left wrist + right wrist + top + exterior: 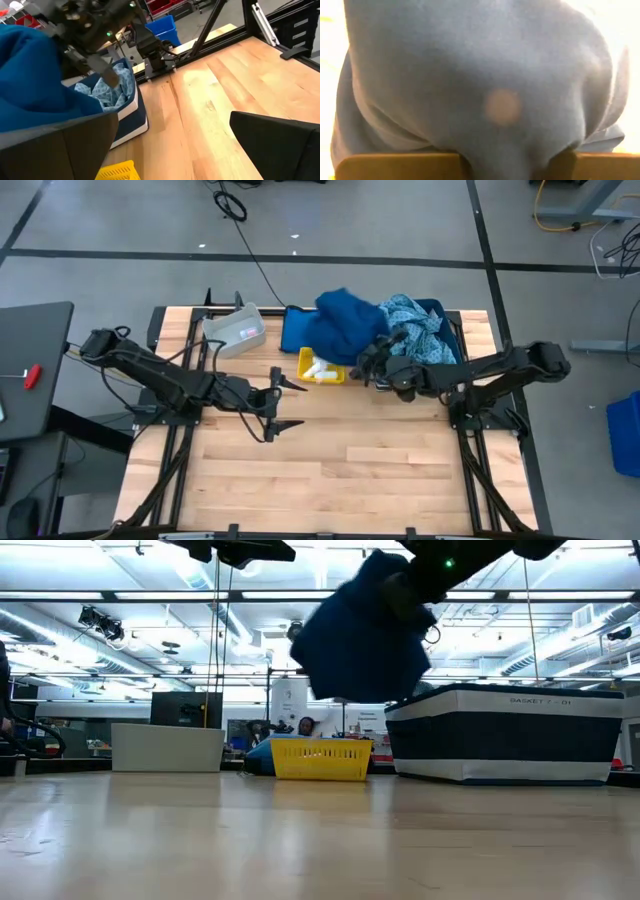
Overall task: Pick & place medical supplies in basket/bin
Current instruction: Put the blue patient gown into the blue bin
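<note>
Hanging from right tool (372, 365) — dark-blue cloth (340, 323)

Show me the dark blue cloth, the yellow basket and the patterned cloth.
dark-blue cloth (365, 635), low view, middle of the hanging bundle.
yellow basket (321, 760), low view, front wall.
patterned light-blue cloth (420, 320), high view, its crumpled middle.

A plain dark-blue cloth (35, 85) is hanging in the air from the right gripper (97, 65), filling one side. Beyond it, a patterned light-blue cloth (112, 87) is lying in a navy-and-white basket (132, 120) on the wooden table (210, 100), with a yellow bin's (117, 172) corner showing nearby.
</note>
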You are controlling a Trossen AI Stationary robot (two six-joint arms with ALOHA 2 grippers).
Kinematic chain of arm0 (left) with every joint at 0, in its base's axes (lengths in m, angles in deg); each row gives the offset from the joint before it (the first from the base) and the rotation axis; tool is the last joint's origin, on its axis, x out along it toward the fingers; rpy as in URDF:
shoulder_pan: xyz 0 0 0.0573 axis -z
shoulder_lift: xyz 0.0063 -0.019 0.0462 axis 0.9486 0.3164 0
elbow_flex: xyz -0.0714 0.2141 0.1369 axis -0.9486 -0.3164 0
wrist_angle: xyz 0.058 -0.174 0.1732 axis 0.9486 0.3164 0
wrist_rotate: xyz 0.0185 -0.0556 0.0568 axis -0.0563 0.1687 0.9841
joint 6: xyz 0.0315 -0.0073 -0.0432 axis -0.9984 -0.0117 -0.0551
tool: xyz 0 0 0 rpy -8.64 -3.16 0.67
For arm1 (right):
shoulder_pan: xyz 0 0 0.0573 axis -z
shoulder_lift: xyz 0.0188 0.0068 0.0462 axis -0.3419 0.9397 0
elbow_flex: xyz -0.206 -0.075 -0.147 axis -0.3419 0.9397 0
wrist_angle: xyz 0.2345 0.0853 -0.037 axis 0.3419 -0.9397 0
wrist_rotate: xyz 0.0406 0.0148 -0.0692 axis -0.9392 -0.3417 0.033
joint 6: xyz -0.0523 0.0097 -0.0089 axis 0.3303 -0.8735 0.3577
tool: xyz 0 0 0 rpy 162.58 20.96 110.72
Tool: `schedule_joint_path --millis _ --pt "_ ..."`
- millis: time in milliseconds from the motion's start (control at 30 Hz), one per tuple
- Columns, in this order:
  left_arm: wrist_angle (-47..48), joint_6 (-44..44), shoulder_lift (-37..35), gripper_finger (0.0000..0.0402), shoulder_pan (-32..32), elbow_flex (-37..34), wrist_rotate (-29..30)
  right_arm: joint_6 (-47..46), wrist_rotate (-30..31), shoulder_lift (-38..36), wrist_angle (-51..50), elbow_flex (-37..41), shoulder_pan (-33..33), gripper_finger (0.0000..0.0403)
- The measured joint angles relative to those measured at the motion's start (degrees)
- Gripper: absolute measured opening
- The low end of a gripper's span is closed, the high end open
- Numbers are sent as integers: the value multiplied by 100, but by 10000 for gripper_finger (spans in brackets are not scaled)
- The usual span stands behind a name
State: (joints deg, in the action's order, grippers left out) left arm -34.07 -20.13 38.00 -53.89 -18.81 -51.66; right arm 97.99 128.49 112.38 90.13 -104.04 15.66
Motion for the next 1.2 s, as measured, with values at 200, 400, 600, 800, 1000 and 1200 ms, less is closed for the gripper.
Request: schedule_joint_path --millis 200,400,600,800,1000,1200 --pt "148 19 0 388 0 -4 0 50 1061 -253 -566 2 209 63" --pt "170 99 2 388 0 -4 0 -31 2113 -263 -1221 4 538 63" --pt "172 99 2 388 0 -4 -85 -347 2414 -263 -1741 5 805 63" --pt "196 122 2 388 -2 -4 -85 -1409 1949 -263 -2552 7 1074 63" --pt "290 223 2 388 -1 -4 -87 -3798 344 -261 -4384 7 1436 63" --pt "301 237 2 388 0 -4 -90 -5457 -542 -261 -6314 7 1731 63"
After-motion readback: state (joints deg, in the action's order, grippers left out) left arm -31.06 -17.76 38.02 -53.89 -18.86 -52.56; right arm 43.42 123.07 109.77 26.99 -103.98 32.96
